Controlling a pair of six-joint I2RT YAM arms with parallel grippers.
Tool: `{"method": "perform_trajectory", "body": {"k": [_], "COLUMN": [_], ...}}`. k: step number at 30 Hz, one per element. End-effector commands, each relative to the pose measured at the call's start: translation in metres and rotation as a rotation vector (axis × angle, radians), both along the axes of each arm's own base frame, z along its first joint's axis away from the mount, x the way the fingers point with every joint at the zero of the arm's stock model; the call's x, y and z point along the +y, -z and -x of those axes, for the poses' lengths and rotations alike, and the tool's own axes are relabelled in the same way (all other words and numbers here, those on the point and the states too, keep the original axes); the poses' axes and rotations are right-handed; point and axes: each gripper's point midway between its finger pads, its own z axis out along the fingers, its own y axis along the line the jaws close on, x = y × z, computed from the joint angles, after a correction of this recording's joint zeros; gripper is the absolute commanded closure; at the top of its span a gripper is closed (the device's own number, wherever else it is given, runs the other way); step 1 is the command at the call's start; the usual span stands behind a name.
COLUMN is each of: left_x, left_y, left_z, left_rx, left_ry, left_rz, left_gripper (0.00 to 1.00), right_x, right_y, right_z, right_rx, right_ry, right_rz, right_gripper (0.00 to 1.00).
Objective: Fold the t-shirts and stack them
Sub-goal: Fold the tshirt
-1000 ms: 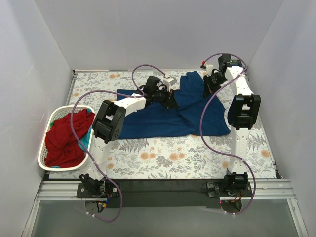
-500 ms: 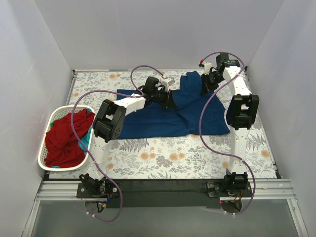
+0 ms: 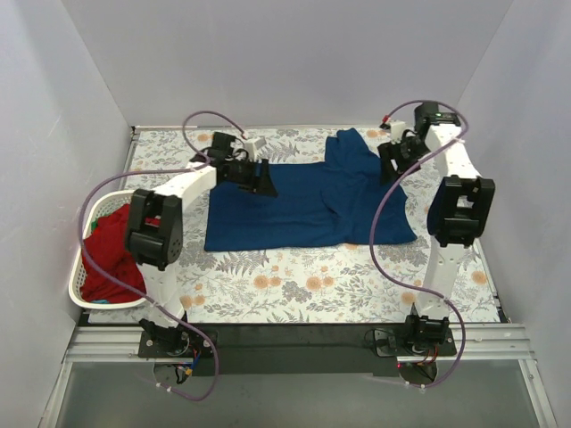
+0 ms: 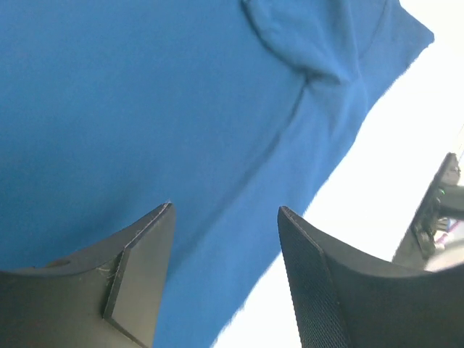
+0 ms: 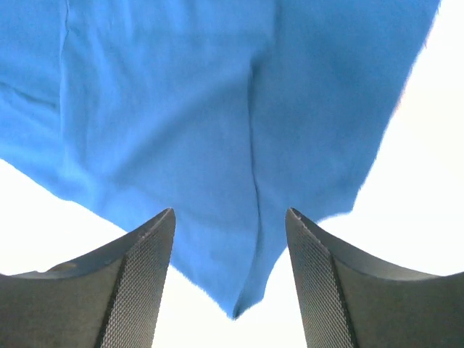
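A large dark navy blue t-shirt [image 3: 303, 203] lies spread on the floral table cover, its right part bunched in folds toward the back. My left gripper [image 3: 265, 184] hangs open over the shirt's back left edge; in the left wrist view the blue cloth [image 4: 145, 109] lies beyond the open gripper [image 4: 225, 217], with nothing between the fingers. My right gripper [image 3: 393, 162] is open at the shirt's back right edge; the right wrist view shows a cloth corner [image 5: 239, 159] beyond the open gripper [image 5: 230, 221]. A red t-shirt [image 3: 111, 259] fills the basket, with a sliver of teal [image 3: 103, 302] under it.
The white slatted laundry basket [image 3: 78, 294] stands at the left table edge, partly behind my left arm's elbow [image 3: 153, 230]. Grey walls close in the table on three sides. Purple cables loop off both arms. Floral cover [image 3: 303, 281] shows in front of the shirt.
Both grippers have opened and let go of the navy shirt. The left arm has swung left to the shirt's back left edge; the right arm has shifted slightly right. The shirt's left part lies flatter.
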Motion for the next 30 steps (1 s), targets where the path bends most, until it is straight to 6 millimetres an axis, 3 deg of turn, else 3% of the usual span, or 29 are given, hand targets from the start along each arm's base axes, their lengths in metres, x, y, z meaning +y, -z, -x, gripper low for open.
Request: {"method": "perform_trajectory", "body": {"k": [1,6,8,12,15,18,30], "left_x": [0.041,0.099,0.120,0.151,0.169,0.174,0.199], "left_y": [-0.066,-0.051,-0.049,-0.038,-0.021,-0.009,0.021], "left_z": [0.042,0.087,0.095,0.104,0.115,0.124,0.120], "left_rx": [-0.049,0.101,0.126,0.133,0.172,0.212,0.267], "left_ry": [0.029,-0.019,-0.060,-0.117,-0.134,-0.140,-0.222], "left_rz": [-0.030,-0.141,-0.157,-0.240,-0.317,-0.340,-0.466], "left_gripper": [0.42,0.42,0.42,0.42,0.42,0.42,0.42], "right_x": [-0.029,-0.053,-0.060,-0.062,-0.066,-0.074,-0.073], "right_y": [-0.036,-0.017,-0.004,0.015,0.027,0.036,0.067], "right_z": [0.043,0.093,0.115,0.135,0.137,0.135,0.149], "right_rx": [0.012,0.151,0.217,0.291,0.305,0.303,0.379], "right_ry": [0.024,0.041,0.043,0.028,0.030,0.038,0.036], "right_rz": [0.001,0.015,0.039,0.045,0.064,0.098,0.101], "right_gripper": [0.30,0.36,0.39,0.42,0.45,0.46,0.53]}}
